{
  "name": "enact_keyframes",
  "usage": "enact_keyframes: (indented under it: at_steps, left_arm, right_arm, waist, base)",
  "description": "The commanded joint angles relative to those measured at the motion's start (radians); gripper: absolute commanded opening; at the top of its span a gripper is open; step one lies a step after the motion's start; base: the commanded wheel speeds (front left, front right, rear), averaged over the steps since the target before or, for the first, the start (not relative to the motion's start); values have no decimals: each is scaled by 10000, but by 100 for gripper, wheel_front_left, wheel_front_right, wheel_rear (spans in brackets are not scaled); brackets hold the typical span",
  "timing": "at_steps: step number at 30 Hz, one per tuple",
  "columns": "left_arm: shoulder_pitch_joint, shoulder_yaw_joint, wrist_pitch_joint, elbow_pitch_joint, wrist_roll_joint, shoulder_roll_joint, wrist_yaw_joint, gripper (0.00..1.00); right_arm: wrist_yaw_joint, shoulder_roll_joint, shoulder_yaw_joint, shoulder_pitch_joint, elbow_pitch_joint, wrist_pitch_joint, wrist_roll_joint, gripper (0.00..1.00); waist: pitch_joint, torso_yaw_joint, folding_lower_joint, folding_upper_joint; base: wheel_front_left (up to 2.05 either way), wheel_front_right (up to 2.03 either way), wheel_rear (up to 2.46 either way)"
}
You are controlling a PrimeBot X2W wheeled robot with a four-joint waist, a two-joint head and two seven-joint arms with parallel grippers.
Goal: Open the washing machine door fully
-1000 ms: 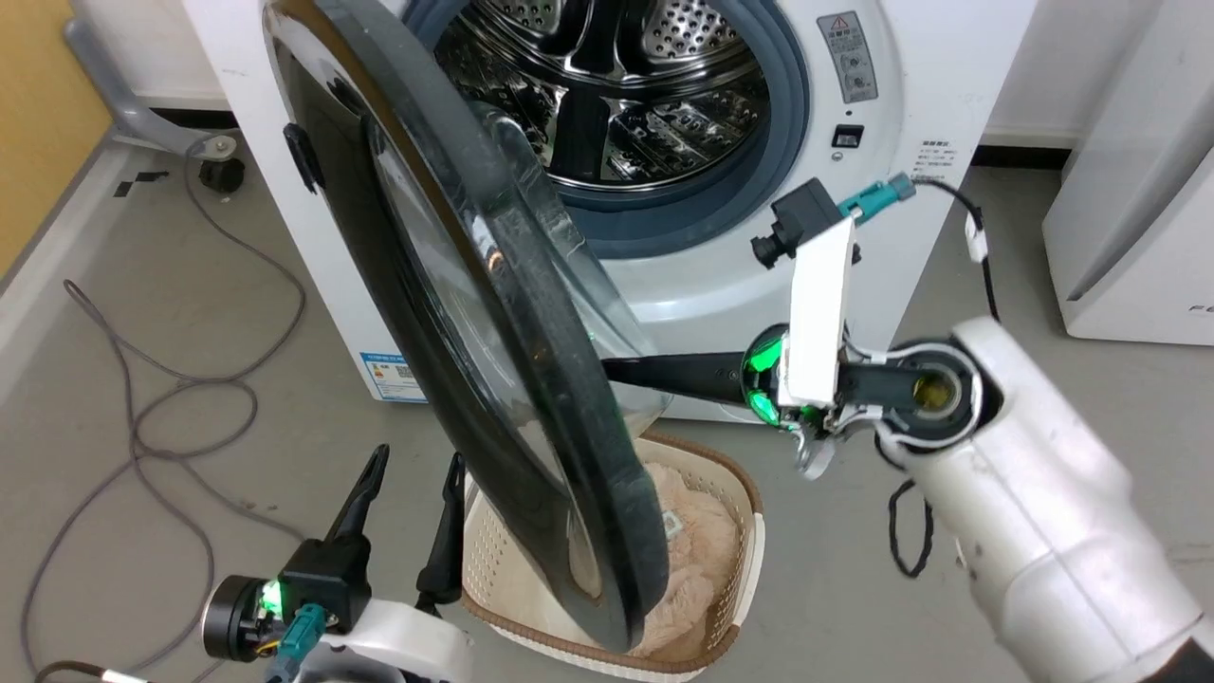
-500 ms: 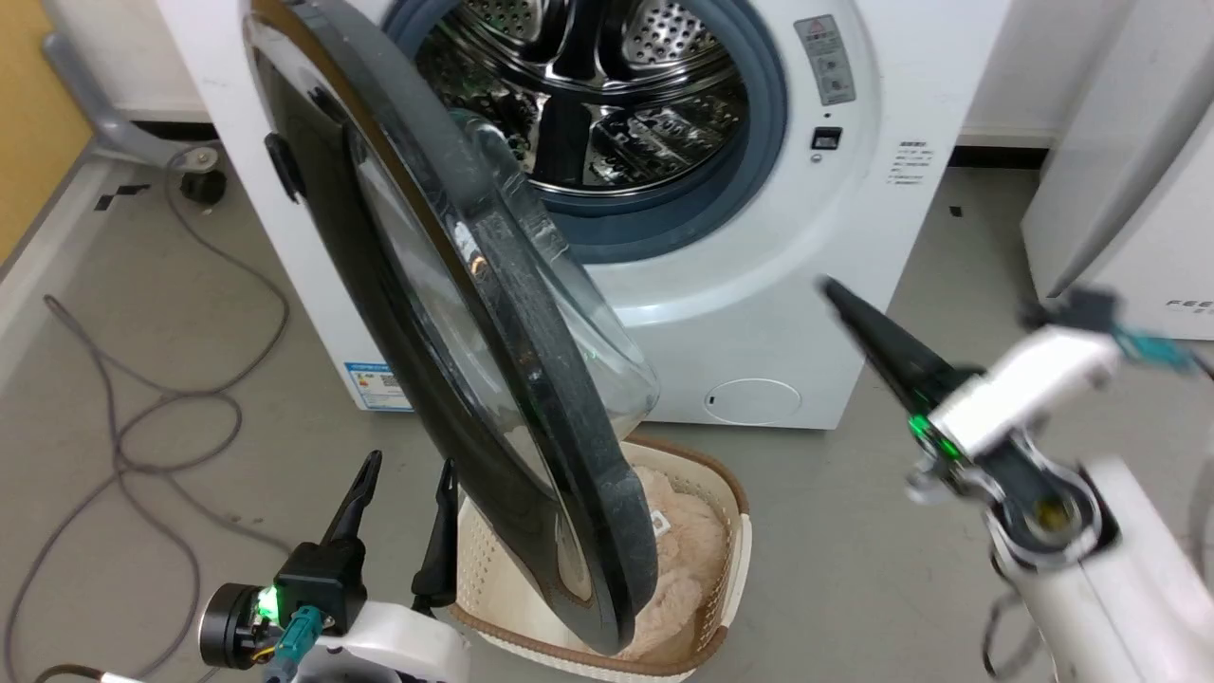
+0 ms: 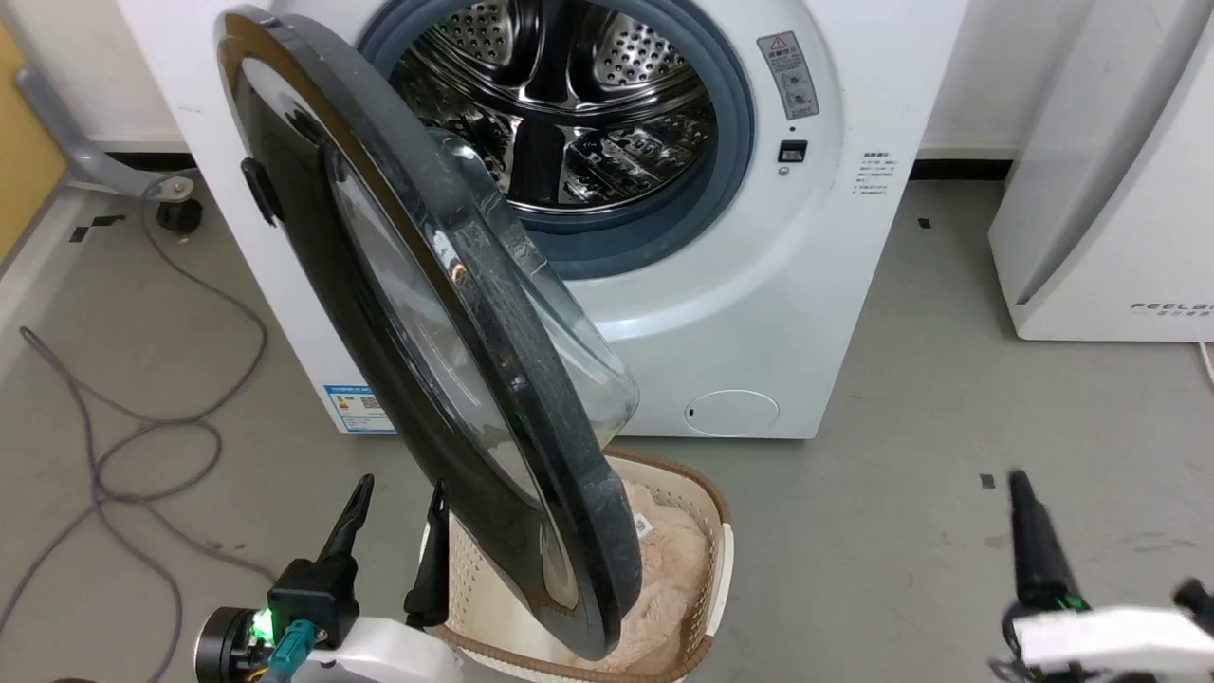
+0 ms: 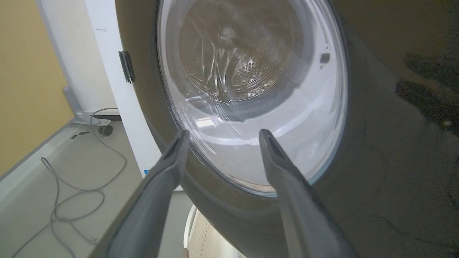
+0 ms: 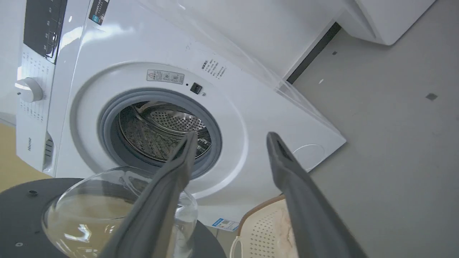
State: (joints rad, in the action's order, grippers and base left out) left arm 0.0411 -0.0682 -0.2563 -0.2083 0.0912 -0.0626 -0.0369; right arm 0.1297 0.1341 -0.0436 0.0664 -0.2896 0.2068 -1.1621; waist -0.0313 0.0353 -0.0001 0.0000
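The washing machine is a white front-loader with its steel drum exposed. Its washing machine door, black-rimmed with a bulging glass bowl, stands swung out about square to the front, its edge towards me. My left gripper is open at the lower left, just outside the door's outer face; in the left wrist view its fingers frame the door glass without touching. My right gripper is open and empty, well clear of the door, low at the right with one dark finger showing.
A cream laundry basket with a fluffy beige item sits on the floor under the door's lower edge. A white FEEL-marked appliance stands at the right. Grey cables loop over the floor at the left. Bare grey floor lies between machine and right arm.
My right arm has pulled away from the door's inner side and dropped to the lower right. The head camera has shifted a little. The door's angle and left gripper look unchanged.
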Motion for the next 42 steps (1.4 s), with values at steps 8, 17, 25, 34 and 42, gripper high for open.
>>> enact_keyframes:
  at_steps: [8,17,25,34,42]
  left_arm:
    - [-101,65,-55,-105,19,-17,75,100]
    - [-171,112,-55,-142,19,-17,93,100]
    - [-176,120,-55,-167,-10,-44,81,100]
    - [-182,83,-55,-256,-37,-79,37,0]
    - [-125,127,-55,-42,-60,-101,113,0]
  right_arm:
    - [10,-498,1261,-812,876,444,4309,100]
    - [10,-829,1755,-1554,3206,-278,9541,100]
    - [10,-837,972,-2159,3937,-942,10483,100]
    - [10,-838,819,-2056,3660,-832,10245,100]
    - [10,-838,846,-2010,3573,-837,10189,100]
  waist:
    - [102,-125,1,0]
    - [204,-186,1,0]
    - [142,-198,1,0]
    - [82,-149,1,0]
    - [86,-147,1,0]
  base:
    - [0,0,0]
    - [0,0,0]
    - [0,0,0]
    - [0,0,0]
    - [0,0,0]
